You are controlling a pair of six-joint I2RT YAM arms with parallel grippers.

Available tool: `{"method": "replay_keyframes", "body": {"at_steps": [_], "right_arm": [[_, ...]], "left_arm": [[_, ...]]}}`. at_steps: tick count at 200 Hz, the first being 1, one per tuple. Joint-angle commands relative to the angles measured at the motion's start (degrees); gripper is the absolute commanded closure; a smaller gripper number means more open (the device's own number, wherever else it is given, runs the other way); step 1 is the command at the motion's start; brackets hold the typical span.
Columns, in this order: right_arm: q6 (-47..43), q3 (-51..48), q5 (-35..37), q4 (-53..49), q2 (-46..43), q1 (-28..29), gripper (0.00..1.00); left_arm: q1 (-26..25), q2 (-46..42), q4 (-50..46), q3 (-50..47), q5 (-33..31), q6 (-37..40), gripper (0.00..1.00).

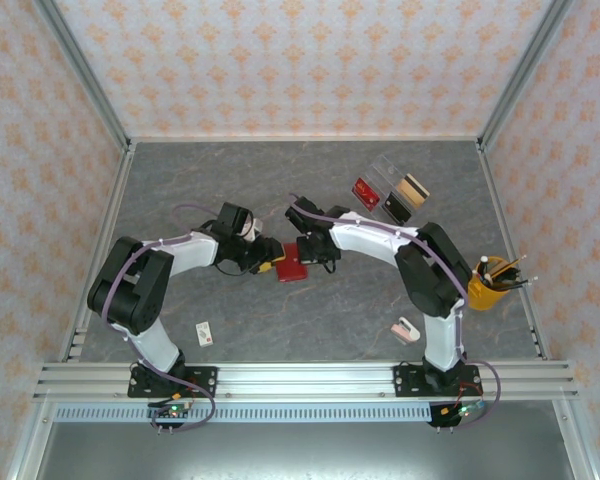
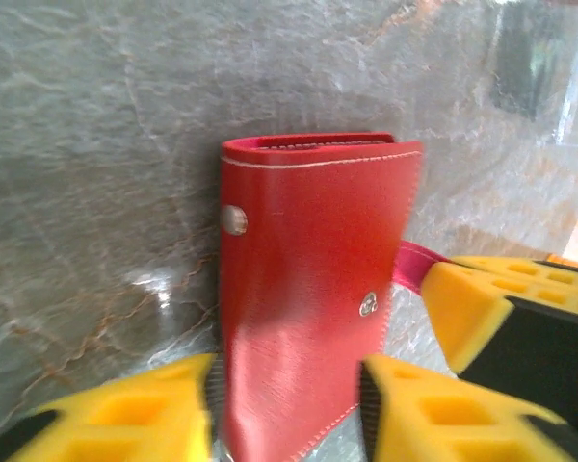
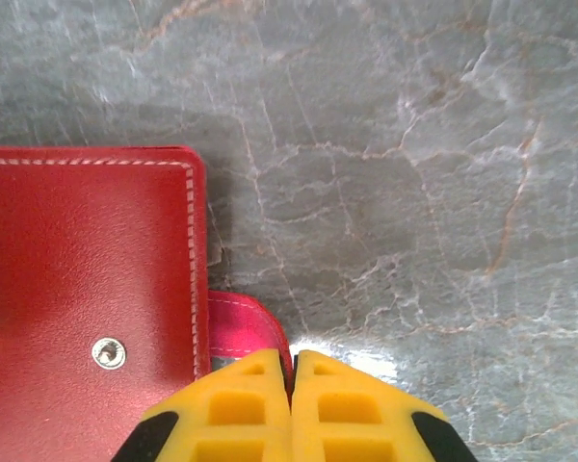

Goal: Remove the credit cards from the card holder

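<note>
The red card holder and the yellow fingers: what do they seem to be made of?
The card holder looks like smooth leather or imitation: soft sheen, white edge stitching, metal snap studs. The yellow fingers look like matte moulded plastic or rubber, with square recesses.

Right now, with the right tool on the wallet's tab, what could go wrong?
1. The right tool is shut on just the end of the pink tab, so a pull could slip it off.
2. The left tool stands open around the card holder without clamping it. Pulling the tab may drag the whole holder across the table rather than open it.
</note>
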Motion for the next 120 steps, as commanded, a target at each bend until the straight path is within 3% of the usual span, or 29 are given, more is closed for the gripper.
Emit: {"method": "replay_keyframes", "body": {"at_steps": [1, 76, 102, 120], "right_arm": [[-1.33, 0.33, 2.78, 0.74, -6.48, 0.24, 1.00], [-5.98, 3.45, -17.33, 4.26, -9.16, 0.37, 1.00], [-5.67, 5.18, -16.81, 3.93, -6.88, 0.28, 1.00], [-5.48, 5.57, -16.80, 3.81, -6.13, 0.37, 1.00]], "left_arm": [[0.72, -3.93, -7.39, 3.32, -5.21, 1.59, 0.41], [5.05, -12.88, -18.81, 2.96, -19.23, 2.37, 0.10], [5.96, -16.25, -19.98, 1.23, -21.32, 2.01, 0.01], [6.25, -17.67, -20.52, 0.63, -21.47, 2.18, 0.00]]}}
